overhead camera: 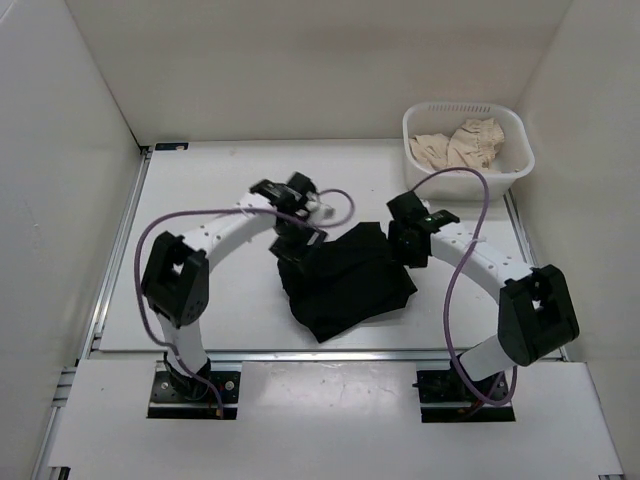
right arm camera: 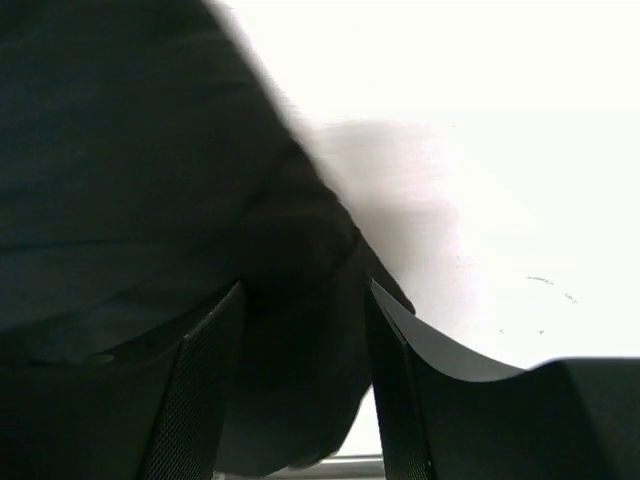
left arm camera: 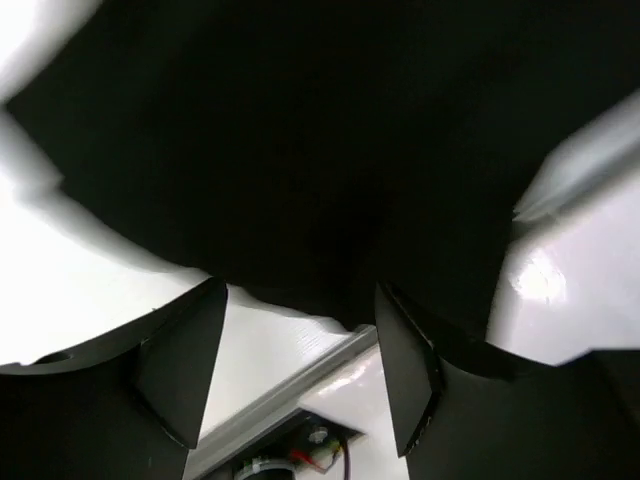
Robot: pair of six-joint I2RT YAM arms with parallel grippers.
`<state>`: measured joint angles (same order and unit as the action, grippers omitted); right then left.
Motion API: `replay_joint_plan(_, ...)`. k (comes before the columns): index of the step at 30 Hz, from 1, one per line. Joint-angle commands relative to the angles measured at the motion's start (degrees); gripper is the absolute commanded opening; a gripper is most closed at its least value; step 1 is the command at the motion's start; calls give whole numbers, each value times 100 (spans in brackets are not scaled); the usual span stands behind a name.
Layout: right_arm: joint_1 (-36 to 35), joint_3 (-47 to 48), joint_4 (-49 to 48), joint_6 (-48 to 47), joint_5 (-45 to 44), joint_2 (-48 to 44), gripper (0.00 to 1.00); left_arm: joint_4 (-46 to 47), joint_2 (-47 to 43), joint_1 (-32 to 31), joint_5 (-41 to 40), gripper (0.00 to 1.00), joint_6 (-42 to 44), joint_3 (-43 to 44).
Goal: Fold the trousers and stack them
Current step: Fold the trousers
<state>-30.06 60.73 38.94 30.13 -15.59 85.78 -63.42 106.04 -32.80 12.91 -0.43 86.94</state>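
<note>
Left gripper (left arm camera: 300, 290): jaws apart, at trousers (overhead camera: 345, 285) edge. Right gripper (right arm camera: 305, 290): jaws apart round fold; we cannot tell if pinched. Trousers: bunched, centre of top view. Risk, we judge: single layer caught, fold drags crooked.

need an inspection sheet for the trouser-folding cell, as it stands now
Surface: white table, a few small dark marks seen.
Job's things: black soft-fabric trousers, bunched in a heap at centre, not folded flat.
Clutter: white plastic basket at the far right corner, crumpled beige cloth inside.
Grippers: left gripper open, fingers at the trousers' edge; right gripper fingers apart with fabric between them, grip unclear.
Cables: purple cables loop loose along both arms; the right one crosses the basket's near wall in the top view.
Surroundings: white enclosure walls on three sides.
</note>
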Motion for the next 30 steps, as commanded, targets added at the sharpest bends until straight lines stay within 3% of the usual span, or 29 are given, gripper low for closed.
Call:
replay_joint_plan(1,421,-550,-668,388,890,-342,56,329,-672,-1016,-339,72,43,-595)
replay_joint_plan(7,765,-1624,-1265,1029,1664,-465,55,1146,-549,-2141,-1192,72,43,-1845)
replay_joint_plan(10,765,-2099,-1538,1476,1858,-657,52,1594,-610,-2301,-2148,71,43,-2487)
replay_joint_plan(15,765,-2574,-1653,2093,2052,-1307,50,2000,-1049,-2363,-2899,71,43,-3253)
replay_joint_plan(21,932,-1751,-608,1620,1789,-1862,55,2000,-1708,-2363,-2776,74,43,-3438)
replay_joint_plan(23,1082,-1408,-545,1286,1840,-1863,62,2000,-2033,-2363,-2715,77,43,-3438)
replay_joint_plan(26,1257,-897,-703,1013,2121,-1548,71,1737,-2464,-2363,-2443,81,43,-3351)
replay_joint_plan(30,1380,-291,-1195,837,2499,-538,77,1139,-2667,-2012,-1425,83,43,-2981)
